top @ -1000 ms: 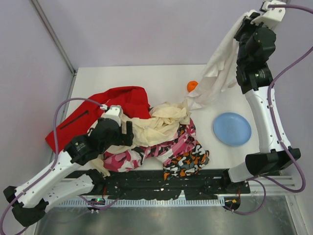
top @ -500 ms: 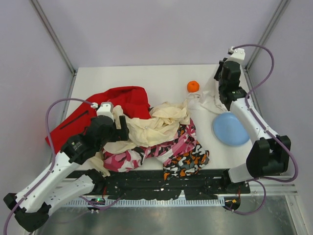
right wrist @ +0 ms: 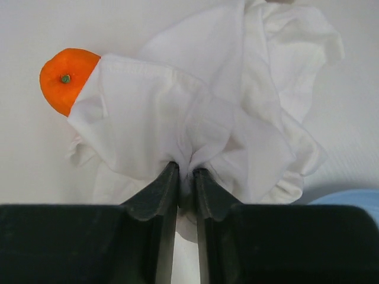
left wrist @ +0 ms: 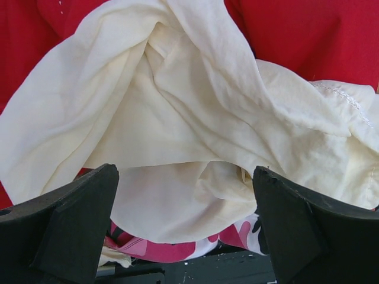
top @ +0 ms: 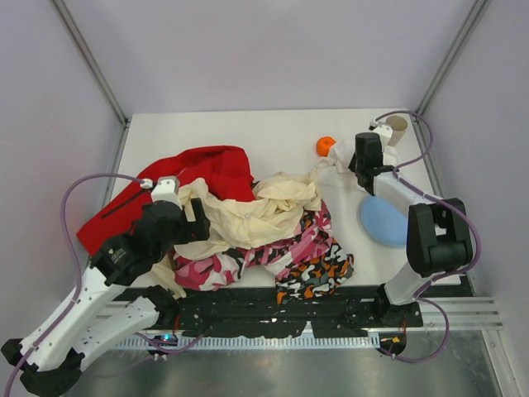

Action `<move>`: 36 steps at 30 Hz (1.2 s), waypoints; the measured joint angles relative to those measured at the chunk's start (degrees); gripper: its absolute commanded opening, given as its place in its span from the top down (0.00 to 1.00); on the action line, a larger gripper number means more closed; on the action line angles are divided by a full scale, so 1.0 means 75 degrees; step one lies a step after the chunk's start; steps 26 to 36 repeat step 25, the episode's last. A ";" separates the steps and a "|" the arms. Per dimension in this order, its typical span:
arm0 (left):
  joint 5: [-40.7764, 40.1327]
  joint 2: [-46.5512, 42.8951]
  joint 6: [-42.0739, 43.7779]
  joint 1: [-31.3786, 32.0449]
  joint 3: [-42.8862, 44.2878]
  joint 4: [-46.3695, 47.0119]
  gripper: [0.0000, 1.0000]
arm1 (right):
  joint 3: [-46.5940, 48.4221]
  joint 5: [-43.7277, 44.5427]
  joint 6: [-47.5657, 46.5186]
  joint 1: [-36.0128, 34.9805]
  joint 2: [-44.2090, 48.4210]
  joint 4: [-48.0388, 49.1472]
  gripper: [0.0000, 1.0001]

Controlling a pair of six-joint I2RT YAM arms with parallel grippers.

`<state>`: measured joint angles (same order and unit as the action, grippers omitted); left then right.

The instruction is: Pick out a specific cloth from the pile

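Along the near edge of the white table point(top: 248, 132), left of centre, lies the pile point(top: 273, 240) of mixed clothes. An orange-black-white camouflage fabric point(top: 318, 271) sits nearest, a pink-white camouflage fabric point(top: 219, 266) lies to its left, a crumpled cream-yellow cloth point(left wrist: 177, 118) is on top, and a red jacket point(top: 207, 165) spreads toward the left edge.

The left gripper point(left wrist: 186, 201) hovers over the cream-yellow cloth with its black fingers point(left wrist: 77, 201) wide apart and nothing between them.

Toward the right edge a round light-blue plate point(top: 382, 225) rests flat, partly under the right arm.

Beyond the plate, near the far right corner, the thin bright-white cloth point(right wrist: 207, 118) lies bunched on the table. It is close to the far right end of the pile, but the pictures do not show whether it touches the pile.

The right gripper point(right wrist: 185, 177) is low over the white cloth, and its two fingers are slightly apart and opening, with a fold of the fabric still between them.

A small orange fruit point(right wrist: 68, 80) sits at the left of the white cloth, and one corner of the cloth laps over the fruit's side.

Farthest back, a beige cup point(top: 398, 128) stands in the far right corner.
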<state>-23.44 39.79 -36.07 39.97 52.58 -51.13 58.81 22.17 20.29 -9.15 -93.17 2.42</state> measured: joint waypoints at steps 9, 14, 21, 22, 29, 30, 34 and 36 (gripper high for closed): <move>-0.0312 -0.0405 -0.0009 -0.0003 0.0533 -0.0414 0.00 | 0.0924 0.0038 0.0017 0.0035 0.0527 -0.1652 0.05; -0.0699 -0.0848 -0.0216 -0.0003 0.0775 -0.0580 0.00 | 0.1562 0.0341 -0.0038 0.0035 0.2398 -0.2282 0.05; -0.0895 -0.0924 -0.0525 -0.0006 0.0819 -0.0691 0.00 | 0.1352 0.1236 -0.0233 0.0038 0.5082 -0.2634 0.05; -0.0895 -0.0921 -0.0551 -0.0006 0.0819 -0.0702 0.00 | 0.1119 0.1378 -0.0291 0.0038 0.5412 -0.2620 0.05; -0.0895 -0.0886 -0.0600 -0.0006 0.0819 -0.0726 0.00 | 0.0560 0.1588 -0.0399 0.0047 0.6000 -0.2672 0.05; -0.0895 -0.0886 -0.0600 -0.0006 0.0819 -0.0726 0.00 | 0.0560 0.1588 -0.0399 0.0047 0.6000 -0.2672 0.05; -0.0895 -0.0886 -0.0600 -0.0006 0.0819 -0.0726 0.00 | 0.0560 0.1588 -0.0399 0.0047 0.6000 -0.2672 0.05; -0.0895 -0.0886 -0.0600 -0.0006 0.0819 -0.0726 0.00 | 0.0560 0.1588 -0.0399 0.0047 0.6000 -0.2672 0.05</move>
